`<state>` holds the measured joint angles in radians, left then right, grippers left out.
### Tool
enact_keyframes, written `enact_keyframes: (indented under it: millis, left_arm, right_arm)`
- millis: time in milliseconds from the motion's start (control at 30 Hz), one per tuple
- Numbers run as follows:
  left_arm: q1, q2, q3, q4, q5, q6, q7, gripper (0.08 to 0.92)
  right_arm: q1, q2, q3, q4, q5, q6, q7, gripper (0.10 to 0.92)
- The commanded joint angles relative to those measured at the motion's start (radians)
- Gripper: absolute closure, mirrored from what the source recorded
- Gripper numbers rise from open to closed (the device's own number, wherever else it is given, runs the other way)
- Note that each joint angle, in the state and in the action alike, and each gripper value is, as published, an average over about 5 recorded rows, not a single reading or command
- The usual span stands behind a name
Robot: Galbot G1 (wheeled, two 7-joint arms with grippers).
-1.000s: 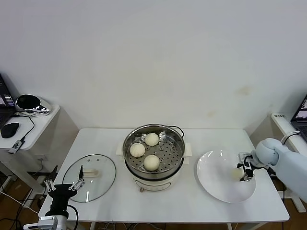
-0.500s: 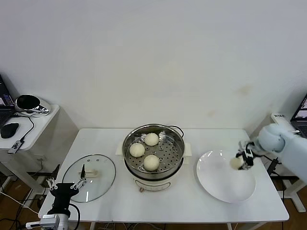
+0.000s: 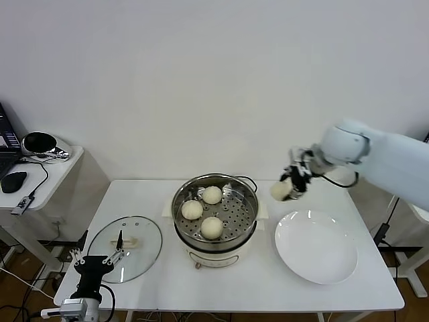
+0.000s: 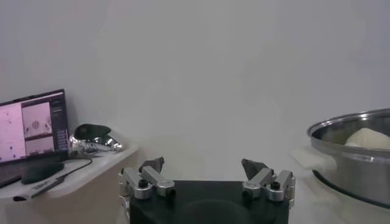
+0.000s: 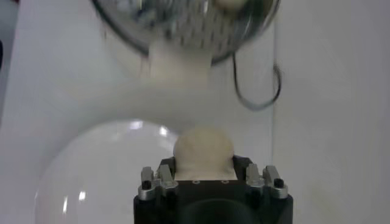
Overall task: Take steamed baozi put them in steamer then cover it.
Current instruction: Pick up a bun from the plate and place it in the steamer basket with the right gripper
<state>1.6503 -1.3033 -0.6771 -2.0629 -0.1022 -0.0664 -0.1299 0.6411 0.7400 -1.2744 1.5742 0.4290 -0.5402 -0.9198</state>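
While the right claw [image 3: 293, 184] clamps a baozi [image 3: 280, 191] (fingers mostly hidden), the left claw [image 3: 94, 259] gapes; idle.

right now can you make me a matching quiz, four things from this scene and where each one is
Things:
1. cover
2. white plate
3. baozi held in the right gripper
4. steamer

Places:
a. middle of the table, three buns inside
b. in the air between steamer and plate
c. flat on the table on the robot's left
d. bare, on the robot's right

Pairs: 1-c, 2-d, 3-b, 4-a
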Motion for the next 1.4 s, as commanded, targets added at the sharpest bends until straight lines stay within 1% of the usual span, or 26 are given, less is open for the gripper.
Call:
enact_keyframes:
  millis: [33, 267, 667, 800, 933, 1033, 1167, 1267, 1400]
  left_arm:
    - [0.0, 0.0, -0.006, 0.0, -0.003, 0.0, 0.0, 0.177]
    - [0.003, -0.004, -0.026, -0.004, -0.012, -0.002, -0.001, 0.177]
    - [0.008, -0.007, -0.028, -0.008, -0.01, -0.004, 0.0, 0.177]
    - [0.009, -0.005, -0.033, -0.009, -0.011, -0.004, 0.0, 0.177]
    - [0.01, -0.005, -0.035, -0.008, -0.011, -0.004, 0.0, 0.177]
    - [0.008, -0.006, -0.034, -0.006, -0.011, -0.004, -0.001, 0.177]
    - [0.008, -0.005, -0.033, -0.005, -0.011, -0.004, -0.001, 0.177]
    - [0.007, -0.004, -0.035, -0.004, -0.013, -0.003, -0.001, 0.177]
    - [0.007, -0.003, -0.035, -0.003, -0.014, -0.003, -0.001, 0.177]
  right_arm:
    - [0.087, 0.225, -0.136, 0.015, 0.249, -0.146, 0.143, 0.44]
    - [-0.031, 0.319, -0.091, -0.106, 0.196, -0.165, 0.174, 0.44]
    - [-0.173, 0.348, -0.05, -0.212, 0.075, -0.152, 0.148, 0.44]
    - [-0.197, 0.361, -0.031, -0.243, 0.063, -0.146, 0.149, 0.44]
    - [-0.196, 0.363, -0.028, -0.241, 0.063, -0.149, 0.146, 0.439]
    - [-0.188, 0.357, -0.027, -0.234, 0.062, -0.154, 0.14, 0.402]
    - [-0.144, 0.325, -0.018, -0.199, 0.058, -0.161, 0.106, 0.29]
    - [-0.1, 0.269, -0.003, -0.149, 0.058, -0.154, 0.092, 0.226]
    - [-0.074, 0.144, 0.049, -0.034, 0.063, -0.145, 0.123, 0.204]
